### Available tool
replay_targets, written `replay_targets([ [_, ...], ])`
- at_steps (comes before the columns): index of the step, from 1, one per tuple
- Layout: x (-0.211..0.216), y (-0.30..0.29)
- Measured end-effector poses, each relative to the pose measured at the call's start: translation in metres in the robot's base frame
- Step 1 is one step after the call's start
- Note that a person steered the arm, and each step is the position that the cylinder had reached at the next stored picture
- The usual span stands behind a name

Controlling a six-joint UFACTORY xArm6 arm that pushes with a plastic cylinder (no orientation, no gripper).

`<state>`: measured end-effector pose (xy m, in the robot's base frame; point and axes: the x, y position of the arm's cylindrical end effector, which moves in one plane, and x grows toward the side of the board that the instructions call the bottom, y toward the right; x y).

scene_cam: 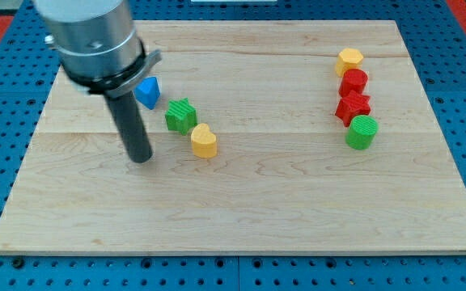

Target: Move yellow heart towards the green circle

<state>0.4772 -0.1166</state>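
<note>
Tip [141, 159] of my rod rests on the counter [241, 210], in its left half as the view shows it. No pincer is fitted to this arm, so I cannot report one as released or clenched; the rod grasps nothing.

Yellow heart [204, 141] lies just to the view's right of my tip and slightly above it, near but not touching. Green star [180, 115] sits up and right of the tip, touching or almost touching the heart's upper left. Blue block [147, 92], shape unclear, lies above the tip, beside the rod and partly behind its housing.

Green circle [362, 132] stands well apart, far to the view's right of the tip. Directly above it run a red star [352, 107], a second red block [353, 82] and a yellow hexagon [349, 60], stacked in a close column toward the view's top.
</note>
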Motion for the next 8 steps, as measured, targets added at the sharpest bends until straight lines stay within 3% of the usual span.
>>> replay_targets([
  [1,-0.002,0.056],
  [3,-0.029,0.084],
  [6,-0.064,0.175],
  [7,-0.035,0.182],
  [8,-0.038,0.155],
])
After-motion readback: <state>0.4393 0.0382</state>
